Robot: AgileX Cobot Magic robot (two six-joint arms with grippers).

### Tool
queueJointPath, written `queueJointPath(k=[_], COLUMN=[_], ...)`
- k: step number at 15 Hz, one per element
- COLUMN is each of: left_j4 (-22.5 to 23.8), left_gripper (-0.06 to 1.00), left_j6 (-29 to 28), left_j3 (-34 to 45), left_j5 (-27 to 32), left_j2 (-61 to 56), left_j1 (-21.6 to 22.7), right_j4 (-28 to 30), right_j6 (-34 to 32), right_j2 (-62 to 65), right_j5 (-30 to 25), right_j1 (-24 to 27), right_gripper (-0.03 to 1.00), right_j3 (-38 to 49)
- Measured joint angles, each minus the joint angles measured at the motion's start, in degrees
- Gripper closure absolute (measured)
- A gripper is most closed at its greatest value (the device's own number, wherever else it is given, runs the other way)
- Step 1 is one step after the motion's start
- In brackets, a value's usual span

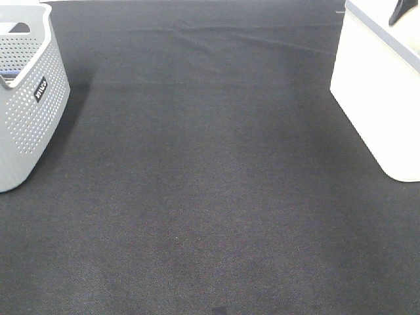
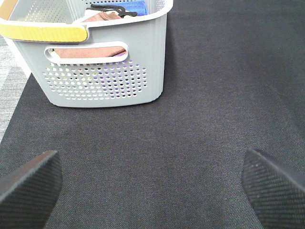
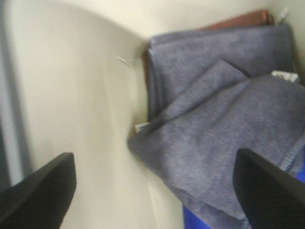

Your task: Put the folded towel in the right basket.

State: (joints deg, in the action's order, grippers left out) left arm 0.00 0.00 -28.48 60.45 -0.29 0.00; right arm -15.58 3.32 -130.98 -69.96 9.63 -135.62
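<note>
The right basket [image 1: 377, 98] is a white bin at the right edge of the exterior view. In the right wrist view a folded grey towel [image 3: 224, 157] lies inside the basket against its cream wall [image 3: 81, 109], on top of another grey towel [image 3: 214, 57], with a brown one [image 3: 238, 20] beneath. My right gripper [image 3: 152, 191] is open and empty above the towel; only a dark bit of that arm [image 1: 401, 12] shows over the basket in the exterior view. My left gripper [image 2: 152, 186] is open and empty above the black mat.
A grey perforated basket [image 1: 26, 98] stands at the left; in the left wrist view [image 2: 105, 71] it holds brown and blue towels and has a yellow handle [image 2: 45, 32]. A black mat [image 1: 197, 197] covers the table between the baskets.
</note>
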Motion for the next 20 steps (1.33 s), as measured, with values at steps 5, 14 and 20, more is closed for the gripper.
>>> queueJointPath(k=[5,14,20], left_j4=[0.0,0.0,0.0], left_gripper=[-0.03,-0.03,-0.03], left_j6=[0.0,0.0,0.0], left_j3=[0.0,0.0,0.0], left_j5=[0.0,0.0,0.0], left_j2=[0.0,0.0,0.0], left_j1=[0.0,0.0,0.0], right_j4=[-0.8,4.81,5.56], right_j6=[1.66,-0.23,-0.34], right_j2=[7.05,26.64,50.31], right_j5=[0.0,0.06,0.4], right_j1=[-7.91,-15.18,-15.18], right_gripper=[0.13,0.13,0.13], right_j3=[0.0,21.03,63.88])
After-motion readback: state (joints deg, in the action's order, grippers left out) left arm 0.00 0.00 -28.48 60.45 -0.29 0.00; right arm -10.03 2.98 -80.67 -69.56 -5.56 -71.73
